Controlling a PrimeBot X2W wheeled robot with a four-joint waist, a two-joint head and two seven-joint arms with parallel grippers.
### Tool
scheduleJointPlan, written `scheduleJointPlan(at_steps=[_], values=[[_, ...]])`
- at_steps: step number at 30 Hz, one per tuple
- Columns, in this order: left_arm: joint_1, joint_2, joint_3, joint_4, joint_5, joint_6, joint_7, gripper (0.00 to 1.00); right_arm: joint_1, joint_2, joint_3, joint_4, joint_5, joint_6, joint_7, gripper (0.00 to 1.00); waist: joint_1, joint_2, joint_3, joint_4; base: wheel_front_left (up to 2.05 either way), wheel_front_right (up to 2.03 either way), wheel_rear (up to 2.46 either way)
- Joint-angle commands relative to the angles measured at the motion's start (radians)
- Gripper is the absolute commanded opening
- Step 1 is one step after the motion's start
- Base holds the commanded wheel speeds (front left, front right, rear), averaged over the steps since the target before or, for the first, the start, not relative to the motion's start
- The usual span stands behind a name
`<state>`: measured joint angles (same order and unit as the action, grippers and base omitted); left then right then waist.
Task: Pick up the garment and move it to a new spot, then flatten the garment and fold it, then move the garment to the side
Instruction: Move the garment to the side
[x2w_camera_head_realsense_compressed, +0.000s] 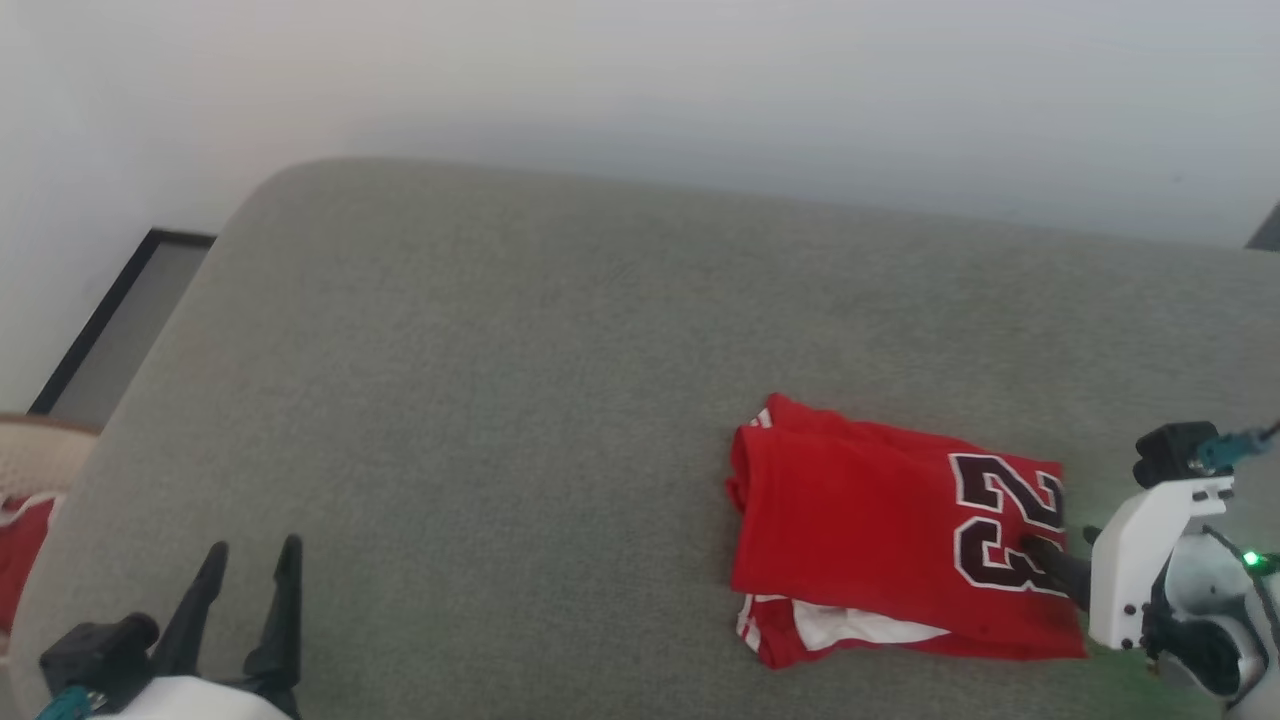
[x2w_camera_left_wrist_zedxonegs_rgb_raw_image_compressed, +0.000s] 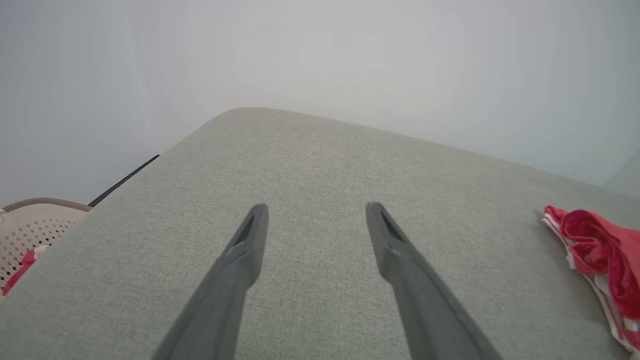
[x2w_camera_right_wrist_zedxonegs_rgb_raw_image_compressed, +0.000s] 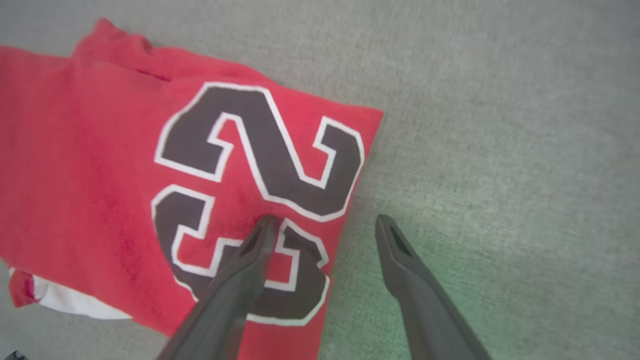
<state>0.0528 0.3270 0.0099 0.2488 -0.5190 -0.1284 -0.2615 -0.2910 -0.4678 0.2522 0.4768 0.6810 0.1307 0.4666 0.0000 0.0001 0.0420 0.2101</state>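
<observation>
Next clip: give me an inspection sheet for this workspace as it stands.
Surface: grey cushion, smooth.
Job's things: red garment, folded, lying flat on the robot's right, number 23 up.
Clutter: nothing seen.
Grippers: left gripper open over bare cushion; right gripper open, one finger over the garment's edge, one beside it.
Cables: teal cable at the right wrist.
Surroundings: white wall; pale basket holding red cloth, at the left.

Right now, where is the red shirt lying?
In the head view the folded red shirt lies on the grey cushion toward the robot's right, the open right pincer straddling its edge beside the 23.
</observation>
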Motion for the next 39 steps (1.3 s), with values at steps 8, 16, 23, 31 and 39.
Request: scheduleJointPlan(at_steps=[8,16,23,31,39], values=[[-0.061,-0.030,-0.024,0.008,-0.007,-0.003,-0.004,1.00,-0.103,0.007,0.028,0.103,0.049,0.000,0.275,1.00,0.0000,-0.0001,0.091,0.060,0.00,0.00,0.00],[-0.081,-0.039,-0.027,0.018,-0.007,-0.003,-0.004,1.00,-0.125,0.010,0.034,0.104,0.035,0.000,0.339,0.00,0.0000,-0.0001,0.112,0.068,0.00,0.00,0.00],[-0.094,-0.035,-0.024,0.011,-0.007,-0.003,-0.004,1.00,-0.155,-0.019,-0.034,0.078,0.009,-0.002,0.313,0.00,0.0000,-0.0001,0.115,0.031,0.00,0.00,0.00],[-0.131,-0.023,-0.053,0.002,-0.001,-0.003,-0.004,1.00,-0.190,-0.068,-0.117,0.033,-0.037,0.000,0.286,0.00,0.0000,-0.0001,0.126,-0.042,0.00,0.00,0.00],[-0.202,-0.024,-0.094,-0.002,0.002,-0.003,-0.004,1.00,-0.253,-0.140,-0.164,0.011,-0.078,0.000,0.270,0.00,0.0000,-0.0001,0.163,-0.137,0.00,0.00,0.00]])
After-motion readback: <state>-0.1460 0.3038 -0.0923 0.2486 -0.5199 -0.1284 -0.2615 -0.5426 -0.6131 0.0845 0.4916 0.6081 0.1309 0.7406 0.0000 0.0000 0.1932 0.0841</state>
